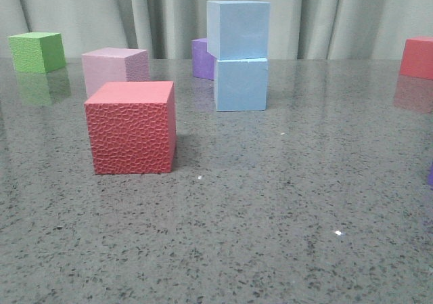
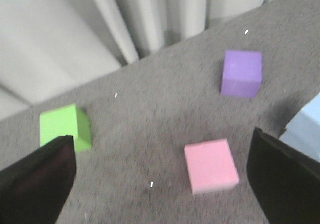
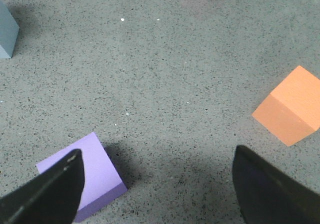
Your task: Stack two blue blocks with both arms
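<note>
Front view: two smooth, matte sky-blue foam cubes sit stacked mid-desk, the upper blue block resting on the lower blue block, nudged a little to the left so its edge overhangs. The desk is glossy grey speckled stone, mirroring the cubes. Just behind the stack peeks a purple cube; nearer the camera stands a red cube with a pebbled, dimpled front face, a pale pink cube just behind it, a green cube far left, and another red cube at the right edge. Pleated grey curtain behind. Left wrist view: the left gripper has its black angular fingers spread wide, holding nothing, above a pink cube, with a blue block's corner just beside one finger. Right wrist view: the right gripper is likewise spread and empty, over bare desk between a lilac cube and a smooth orange cube.
</note>
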Robot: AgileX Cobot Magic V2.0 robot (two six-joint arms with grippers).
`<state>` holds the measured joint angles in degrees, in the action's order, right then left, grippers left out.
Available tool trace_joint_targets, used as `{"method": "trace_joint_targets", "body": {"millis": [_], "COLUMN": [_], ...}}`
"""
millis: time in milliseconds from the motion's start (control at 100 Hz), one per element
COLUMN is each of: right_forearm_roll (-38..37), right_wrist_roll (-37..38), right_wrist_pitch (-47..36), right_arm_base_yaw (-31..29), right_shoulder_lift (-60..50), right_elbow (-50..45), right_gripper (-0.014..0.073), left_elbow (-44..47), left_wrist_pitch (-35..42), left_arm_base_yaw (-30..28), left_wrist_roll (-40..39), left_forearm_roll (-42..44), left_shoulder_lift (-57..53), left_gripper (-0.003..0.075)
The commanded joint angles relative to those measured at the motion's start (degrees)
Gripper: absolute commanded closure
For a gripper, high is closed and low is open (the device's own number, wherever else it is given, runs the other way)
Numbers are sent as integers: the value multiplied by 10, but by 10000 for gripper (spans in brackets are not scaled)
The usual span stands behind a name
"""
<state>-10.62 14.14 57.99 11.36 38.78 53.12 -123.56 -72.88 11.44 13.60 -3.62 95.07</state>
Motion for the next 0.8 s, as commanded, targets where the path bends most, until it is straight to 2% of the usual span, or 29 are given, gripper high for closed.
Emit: {"method": "trace_joint_targets", "body": {"millis": [0,240,490,790], "right_forearm_roll": [-11,-11,-10,1], "right_wrist_roll": [-3,-3,-3,-3], "right_wrist_pitch": [-28,-25,-22,-4], "right_arm_base_yaw": [-4,-4,-4,-4], "right_shoulder_lift": [-2,-2,-2,-2], "right_elbow": [12,12,12,12], "right_gripper": [-6,-6,-6,-6], "left_elbow": [53,297,541,704], "left_wrist_pitch": [12,124,204,236], "left_arm_base_yaw": [-15,-58,-66,-66], "left_wrist_roll": [-9,-9,-18,-38], "left_forearm_roll": [-9,-9,-10,-11], "left_shoulder_lift": [-64,-224,-387,-533], "left_gripper": [59,59,59,59]}}
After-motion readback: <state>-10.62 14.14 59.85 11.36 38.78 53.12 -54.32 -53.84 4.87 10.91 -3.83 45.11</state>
